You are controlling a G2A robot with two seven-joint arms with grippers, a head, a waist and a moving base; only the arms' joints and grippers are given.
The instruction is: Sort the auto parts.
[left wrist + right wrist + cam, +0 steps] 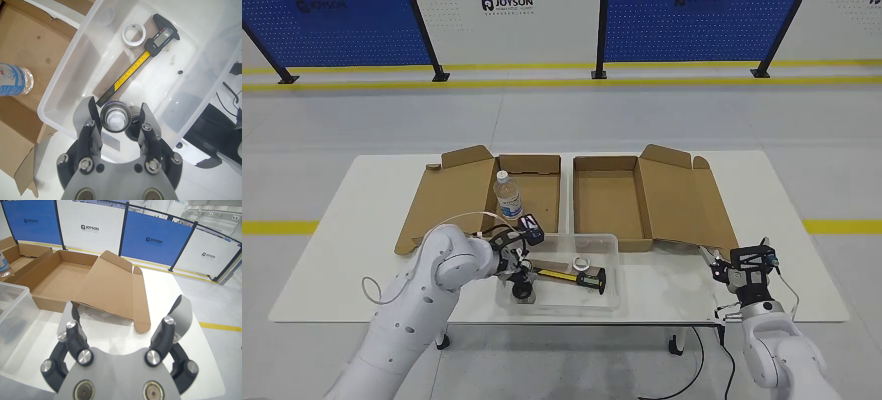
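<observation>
A clear plastic bin [608,243] [62,62] at the table's front holds a digital caliper [567,277] [136,66] lying on a brown card, and a silver ring [581,264] [133,36]. My left gripper [523,290] [118,115] is down inside the bin's near corner, closing on an upright metal sleeve [115,119]. One finger presses on the sleeve. A dark ring part [134,123] sits between the sleeve and the other finger. My right gripper [739,263] [125,303] hovers open over the table's front right, holding nothing.
Two open cardboard boxes lie behind the bin, the left box [457,200] and the right box [607,205] [62,275]. A water bottle [507,197] [13,79] stands in the left box. The right box's flap [117,289] lies spread toward my right gripper.
</observation>
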